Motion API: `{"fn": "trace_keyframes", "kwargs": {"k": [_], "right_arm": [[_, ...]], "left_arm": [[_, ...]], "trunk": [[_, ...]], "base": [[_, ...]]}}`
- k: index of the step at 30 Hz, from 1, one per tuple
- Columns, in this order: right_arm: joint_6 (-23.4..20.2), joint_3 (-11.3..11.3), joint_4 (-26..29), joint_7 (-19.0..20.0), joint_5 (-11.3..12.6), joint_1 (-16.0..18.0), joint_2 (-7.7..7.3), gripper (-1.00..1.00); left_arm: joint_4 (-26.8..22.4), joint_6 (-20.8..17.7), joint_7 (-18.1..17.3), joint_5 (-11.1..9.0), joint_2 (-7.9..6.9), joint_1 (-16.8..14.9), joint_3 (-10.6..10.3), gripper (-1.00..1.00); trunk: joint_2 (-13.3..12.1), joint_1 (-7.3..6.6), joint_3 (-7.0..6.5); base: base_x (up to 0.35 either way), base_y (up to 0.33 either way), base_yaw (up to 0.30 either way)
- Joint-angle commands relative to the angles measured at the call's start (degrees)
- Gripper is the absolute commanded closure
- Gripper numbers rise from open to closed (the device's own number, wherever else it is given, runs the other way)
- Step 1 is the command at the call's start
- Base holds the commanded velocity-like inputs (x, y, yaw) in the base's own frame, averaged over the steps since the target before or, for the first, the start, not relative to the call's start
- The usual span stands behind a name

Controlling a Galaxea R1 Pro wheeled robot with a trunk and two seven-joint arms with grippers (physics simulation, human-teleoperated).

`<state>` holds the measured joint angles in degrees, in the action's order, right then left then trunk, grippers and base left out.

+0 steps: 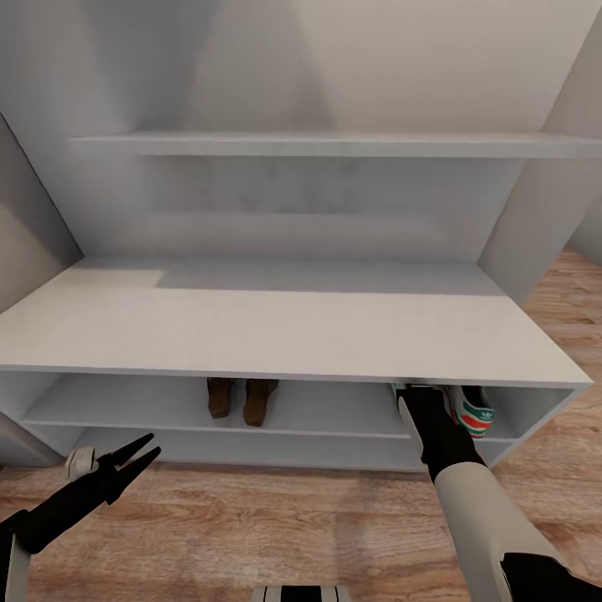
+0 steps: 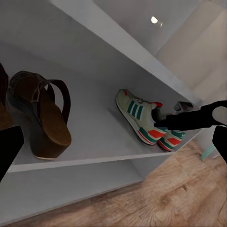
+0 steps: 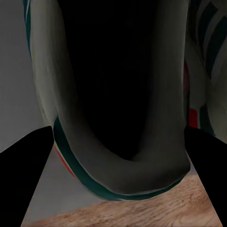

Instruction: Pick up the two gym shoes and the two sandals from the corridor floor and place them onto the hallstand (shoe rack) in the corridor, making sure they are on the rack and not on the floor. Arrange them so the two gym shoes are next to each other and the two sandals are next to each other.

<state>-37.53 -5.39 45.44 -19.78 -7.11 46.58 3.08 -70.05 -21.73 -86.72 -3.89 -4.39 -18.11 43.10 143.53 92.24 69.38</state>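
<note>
From the head view, two sandals (image 1: 242, 400) sit on the upper open tier of the hallstand (image 1: 284, 334), half hidden under its top; the right gripper (image 1: 415, 407) reaches in to the gym shoes (image 1: 472, 411), its grip impossible to judge, while the left gripper (image 1: 138, 456) hangs parted over the corridor floor (image 1: 276, 518). The left wrist view shows two gym shoes (image 2: 142, 118) side by side, one partly masked by the right arm, and one whole sandal (image 2: 42, 113). In the right wrist view, a shoe's dark opening (image 3: 118, 80) looms between black fingers (image 3: 21, 156).

Both dark brown sandals (image 1: 242, 400) stand side by side, a small gap between them, on the upper open tier of the white hallstand (image 1: 284, 334), left of its middle. The two white gym shoes (image 2: 150, 120) with teal stripes and red accents sit together near that tier's right end, heels toward the front edge. The wood-plank corridor floor (image 1: 276, 527) lies in front.
</note>
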Motion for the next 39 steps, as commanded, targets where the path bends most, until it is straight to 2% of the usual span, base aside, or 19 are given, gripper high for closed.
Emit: {"fn": "trace_keyframes", "kwargs": {"k": [1, 12, 13, 33, 39], "right_arm": [[0.0, 0.0, 0.0, 0.0, 0.0, 0.0, 0.00, 1.00], [0.0, 0.0, 0.0, 0.0, 0.0, 0.0, -0.01, 1.00], [0.0, 0.0, 0.0, 0.0, 0.0, 0.0, -0.01, -1.00], [0.0, 0.0, 0.0, 0.0, -0.1, 0.0, 0.00, -1.00], [0.0, 0.0, 0.0, 0.0, -0.1, 0.0, -0.01, -1.00]], "left_arm": [[0.0, 0.0, 0.0, 0.0, 0.00, 0.0, 0.0, -1.00], [0.0, 0.0, 0.0, 0.0, 0.00, 0.0, 0.0, -1.00], [0.0, 0.0, 0.0, 0.0, 0.00, 0.0, 0.0, -1.00], [0.0, 0.0, 0.0, 0.0, 0.00, 0.0, 0.1, -1.00], [0.0, 0.0, 0.0, -0.1, 0.00, 0.0, 0.1, -1.00]], "trunk": [[0.0, 0.00, 0.00], [0.0, 0.00, 0.00], [0.0, 0.00, 0.00], [0.0, 0.00, 0.00], [0.0, 0.00, 0.00]], "base": [[0.000, 0.000, 0.000], [0.000, -0.054, 0.000], [0.000, -0.027, 0.000], [-0.002, -0.002, 0.000], [-0.168, 0.000, 0.000]]}}
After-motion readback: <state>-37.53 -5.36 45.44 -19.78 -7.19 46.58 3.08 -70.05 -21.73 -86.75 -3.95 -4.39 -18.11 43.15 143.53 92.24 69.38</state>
